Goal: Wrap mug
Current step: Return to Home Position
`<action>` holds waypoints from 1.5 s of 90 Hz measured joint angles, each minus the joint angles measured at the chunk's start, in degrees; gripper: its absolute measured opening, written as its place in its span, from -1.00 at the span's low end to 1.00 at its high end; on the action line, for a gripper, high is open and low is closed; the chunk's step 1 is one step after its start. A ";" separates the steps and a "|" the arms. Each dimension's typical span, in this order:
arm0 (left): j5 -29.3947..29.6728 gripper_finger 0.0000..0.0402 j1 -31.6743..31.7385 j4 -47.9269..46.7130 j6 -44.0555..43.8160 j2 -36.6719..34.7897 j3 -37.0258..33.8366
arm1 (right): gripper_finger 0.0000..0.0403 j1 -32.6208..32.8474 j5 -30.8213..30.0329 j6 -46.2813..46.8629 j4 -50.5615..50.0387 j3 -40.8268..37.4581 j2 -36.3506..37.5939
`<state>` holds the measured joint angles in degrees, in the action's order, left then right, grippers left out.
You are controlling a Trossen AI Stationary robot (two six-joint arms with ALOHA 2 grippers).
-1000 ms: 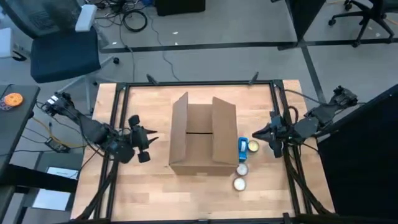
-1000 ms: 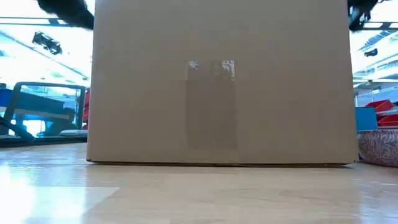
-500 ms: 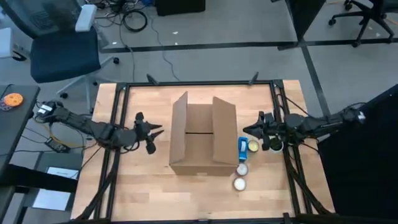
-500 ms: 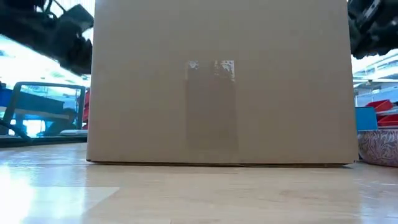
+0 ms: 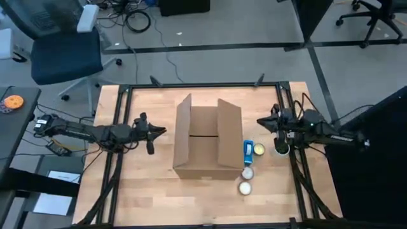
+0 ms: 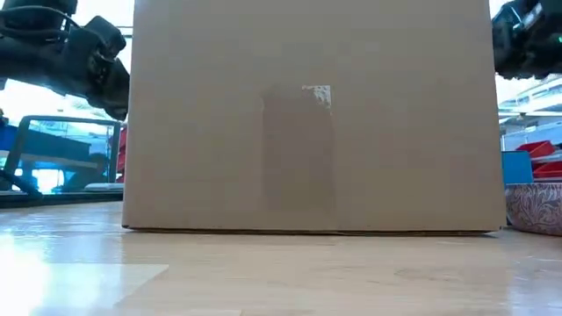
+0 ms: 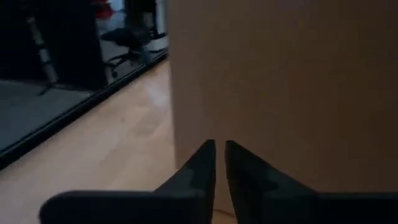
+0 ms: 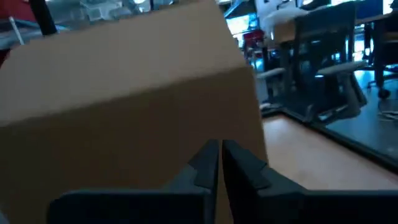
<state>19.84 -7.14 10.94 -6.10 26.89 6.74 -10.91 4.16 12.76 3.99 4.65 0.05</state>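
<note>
An open cardboard box stands at the table's middle with its flaps up. A round white-rimmed thing stands on the table under my right arm; it may be the mug, but I cannot tell. My left gripper is shut and level. It points at the box's left wall from just short of it. My right gripper is also shut and level, and points at the box's right wall without touching it. Each wrist view shows that arm's fingertips, left and right, nearly together.
Between the box and my right arm lie a small blue box, a yellow round thing and two white round things. The low view shows a patterned round thing at the right. Bare wood lies left of the box and along the near edge.
Both arms have stretched out and come down to a level pose, and now show in the low view. My left gripper has gone toward the box and a little toward the far edge. My right gripper has gone toward the far edge, its tips swinging to the box's right wall.
</note>
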 joint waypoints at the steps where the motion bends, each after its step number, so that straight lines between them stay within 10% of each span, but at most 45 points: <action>1: -0.98 -0.93 0.04 0.00 0.05 -0.20 0.00 | -1.00 0.01 0.23 0.01 0.94 -0.51 -0.15; 51: -23.74 -1.00 5.28 15.71 0.03 -2.63 -6.27 | -1.00 0.28 -2.82 6.55 5.69 -4.02 -5.53; 135: -22.68 -1.00 5.29 16.85 -1.88 -2.57 -6.32 | -1.00 0.28 -2.79 6.57 5.79 -4.05 -5.50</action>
<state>-2.83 -1.85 27.79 -7.99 24.32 0.43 -10.63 1.37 19.33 9.78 0.60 -5.45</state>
